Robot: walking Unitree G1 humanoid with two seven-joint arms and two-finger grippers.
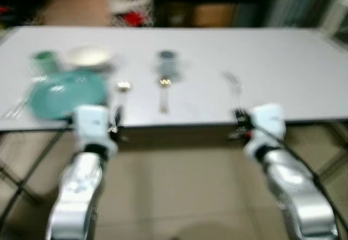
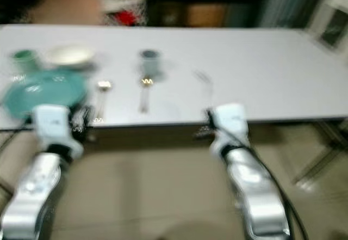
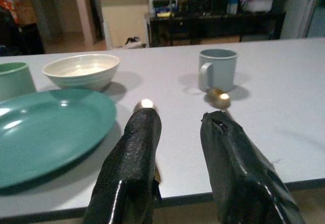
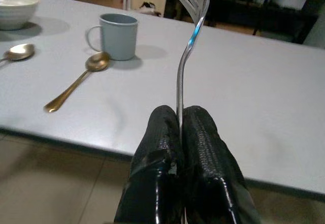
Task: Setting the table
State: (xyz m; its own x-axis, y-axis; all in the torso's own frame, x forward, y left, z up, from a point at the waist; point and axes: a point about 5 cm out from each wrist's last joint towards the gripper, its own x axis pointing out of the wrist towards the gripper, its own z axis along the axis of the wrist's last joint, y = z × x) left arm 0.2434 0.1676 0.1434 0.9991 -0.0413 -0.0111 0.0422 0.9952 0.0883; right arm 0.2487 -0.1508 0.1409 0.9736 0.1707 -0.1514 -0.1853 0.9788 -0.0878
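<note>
Right end effector (image 4: 179,132) is clenched on the lower handle of a fork (image 4: 189,41), which stands nearly upright out of the black fingers with its tines up, just off the near edge of the worktop (image 1: 283,71). Left end effector (image 3: 177,148) is released, its two fingers spread apart and holding nothing, hovering at the near edge of the worktop just beside the green plate (image 3: 45,132). Taking that plate as the landmark: a white bowl (image 3: 81,70) and a green cup (image 3: 12,80) sit behind it, a spoon (image 1: 123,86) lies just beside it on the grey-mug side, and a second, gold spoon (image 4: 76,84) lies further along, its bowl near the grey mug (image 4: 118,36). The step in hand looks to be laying the fork at a place setting. To do it well, the handle should probably be tipped down until the fork is flat and parallel to the spoons before the fingers let go; dropped from upright it could bounce or skid. Keeping it well clear of the mug avoids a knock, and setting it back from the edge keeps it from sliding off.
</note>
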